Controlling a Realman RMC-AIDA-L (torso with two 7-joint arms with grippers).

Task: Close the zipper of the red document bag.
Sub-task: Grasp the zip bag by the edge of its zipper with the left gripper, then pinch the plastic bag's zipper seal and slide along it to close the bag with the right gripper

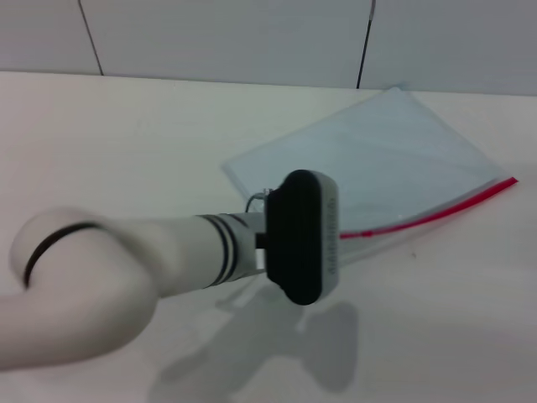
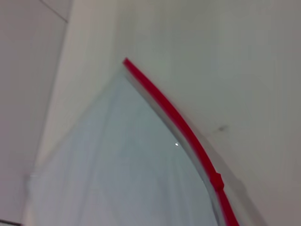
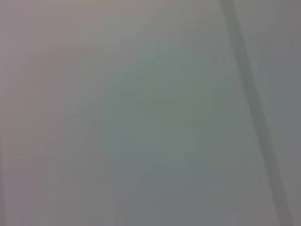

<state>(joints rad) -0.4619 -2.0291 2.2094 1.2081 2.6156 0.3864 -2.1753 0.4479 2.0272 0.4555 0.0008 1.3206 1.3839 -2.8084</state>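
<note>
The red document bag (image 1: 377,155) is a pale blue translucent sleeve lying flat and askew on the table at the right of the head view. Along its near long edge runs the zipper (image 1: 436,214), a thin red strip. My left arm reaches in from the left, and its black wrist housing (image 1: 306,235) hangs over the bag's near left corner, covering that end of the strip and the gripper itself. In the left wrist view the bag (image 2: 117,174) fills the lower left of the frame, the zipper (image 2: 174,115) crosses it diagonally, and a small red slider (image 2: 216,180) sits on the strip.
The bag rests on a pale table (image 1: 126,143) that meets a grey panelled wall (image 1: 226,38) at the back. The right wrist view shows only a plain grey surface with one dark seam (image 3: 249,94). My right arm is out of the head view.
</note>
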